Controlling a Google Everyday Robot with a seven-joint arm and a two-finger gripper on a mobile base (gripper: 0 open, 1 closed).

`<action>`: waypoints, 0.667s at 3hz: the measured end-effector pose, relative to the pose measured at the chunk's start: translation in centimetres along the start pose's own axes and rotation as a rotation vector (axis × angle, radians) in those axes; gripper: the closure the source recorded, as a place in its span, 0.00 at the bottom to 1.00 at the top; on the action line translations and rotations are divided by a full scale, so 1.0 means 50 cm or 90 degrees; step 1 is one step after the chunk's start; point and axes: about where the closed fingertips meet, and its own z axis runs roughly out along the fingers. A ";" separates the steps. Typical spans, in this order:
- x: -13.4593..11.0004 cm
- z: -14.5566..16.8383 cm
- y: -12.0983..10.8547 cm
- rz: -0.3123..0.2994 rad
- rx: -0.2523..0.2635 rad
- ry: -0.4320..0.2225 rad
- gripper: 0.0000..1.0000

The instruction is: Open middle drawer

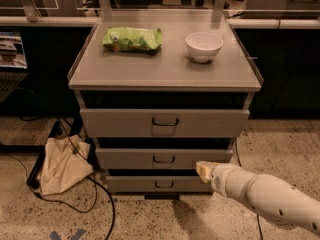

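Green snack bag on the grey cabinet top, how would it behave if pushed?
The green snack bag looks puffy and lies flat: probably light, floppy, sliding rather than rolling. Its glossy film may be slippery. The gripper sits low, by the grey middle drawer.

The pincer [202,170] is hovering at the right end of the middle drawer [130,159], with its arm [265,196] filling the right-hand approach. The handle [164,159] is sitting unblocked, facing open floor [165,216]. A cloth bag [62,164] and cables [102,204] are crowding the left.

The claw [203,170] lies before the lower right corner of the middle drawer [127,159].
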 end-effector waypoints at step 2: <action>-0.001 0.014 -0.008 0.018 0.022 -0.021 1.00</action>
